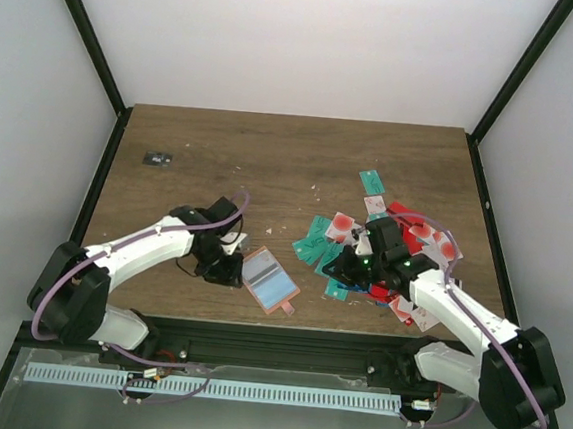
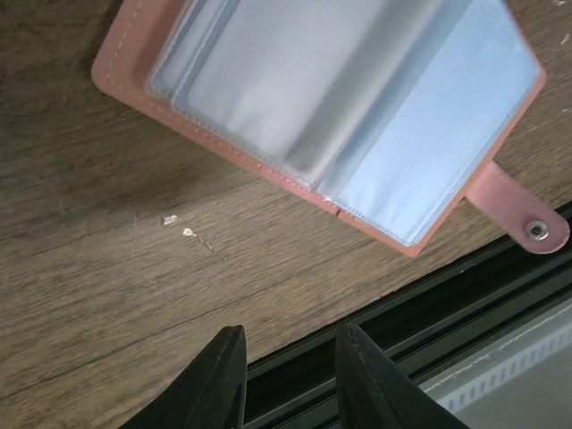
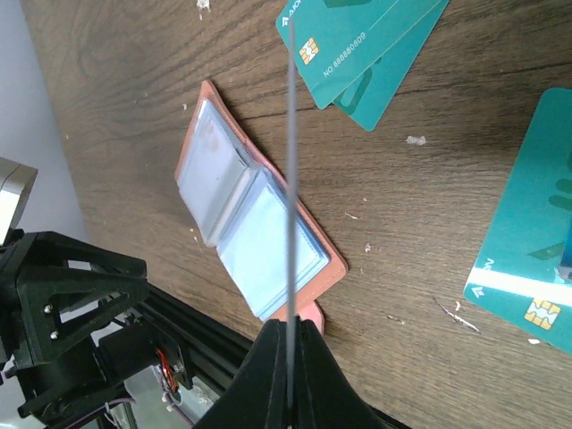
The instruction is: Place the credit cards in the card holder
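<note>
One dark object (image 1: 157,158) far from card holder (image 1: 269,282)

The brown wood-grain surface (image 1: 271,163) carries an open card holder (image 1: 269,280) lying flat near the front edge, left of centre. A loose pile of credit cards (image 1: 344,226) lies at the right. A small dark object (image 1: 157,158) lies far left, well apart.

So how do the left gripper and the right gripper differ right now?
The left gripper has its fingers apart with nothing between them; the right gripper is shut on a credit card held edge-on. The left gripper is beside the open card holder; the right gripper is over the scattered cards. Both have black fingers.
</note>
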